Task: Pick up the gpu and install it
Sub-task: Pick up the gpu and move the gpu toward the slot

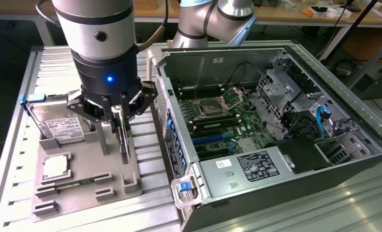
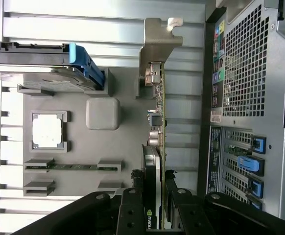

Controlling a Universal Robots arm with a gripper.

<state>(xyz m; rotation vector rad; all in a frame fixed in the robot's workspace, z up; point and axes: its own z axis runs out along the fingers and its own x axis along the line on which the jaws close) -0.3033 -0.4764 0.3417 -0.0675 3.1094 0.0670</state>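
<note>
The black pincer (image 1: pixel 119 118) is clamped on the upper edge of the thin, dark-faced green gpu card (image 1: pixel 123 142), which hangs on edge above the grey moulded holder tray (image 1: pixel 81 186) on the ribbed metal surface (image 1: pixel 10 193), just beside the open silver computer case (image 1: pixel 372 150). That is a narrow hold on a long card (its silver bracket (image 2: pixel 157 44) juts out free of the fingers), so I judge it could pivot or slip, snagging on the tray or striking the case wall.
</note>
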